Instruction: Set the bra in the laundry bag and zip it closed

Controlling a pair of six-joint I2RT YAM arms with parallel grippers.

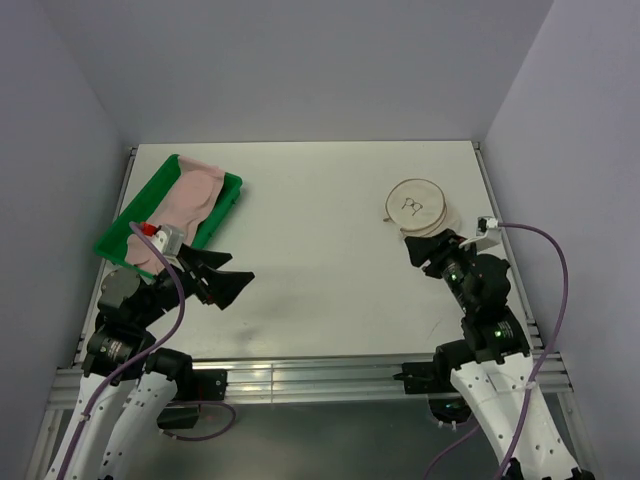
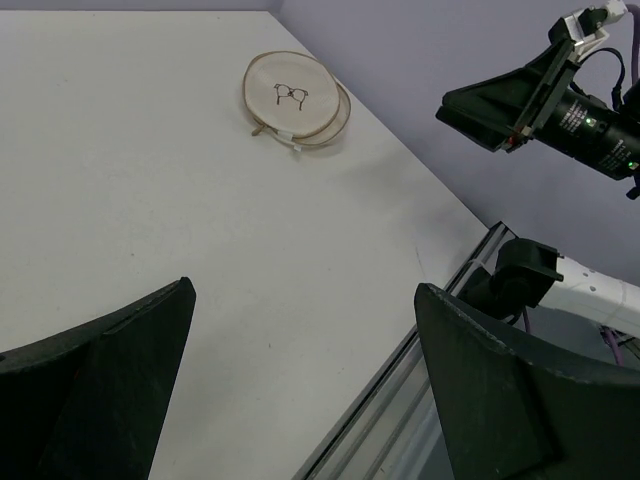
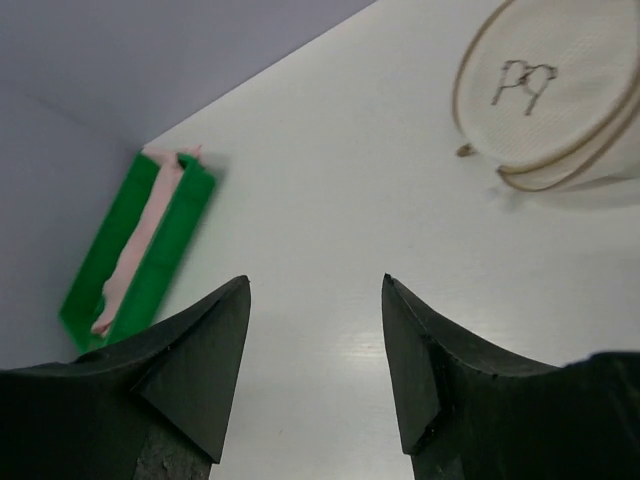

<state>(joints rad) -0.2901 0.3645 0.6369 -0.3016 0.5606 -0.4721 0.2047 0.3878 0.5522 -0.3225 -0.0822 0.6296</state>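
Note:
The pale pink bra (image 1: 182, 203) lies in the green tray (image 1: 228, 199) at the back left; it also shows in the right wrist view (image 3: 135, 250). The round white mesh laundry bag (image 1: 416, 207) with a dark bra outline lies flat at the back right, seen also in the left wrist view (image 2: 295, 98) and the right wrist view (image 3: 550, 85). My left gripper (image 1: 238, 283) is open and empty, just in front of the tray. My right gripper (image 1: 428, 250) is open and empty, just in front of the bag.
The white table (image 1: 320, 270) is walled by pale purple panels at the back and both sides. A metal rail (image 1: 300, 372) runs along the near edge. The right arm (image 2: 570, 105) shows in the left wrist view.

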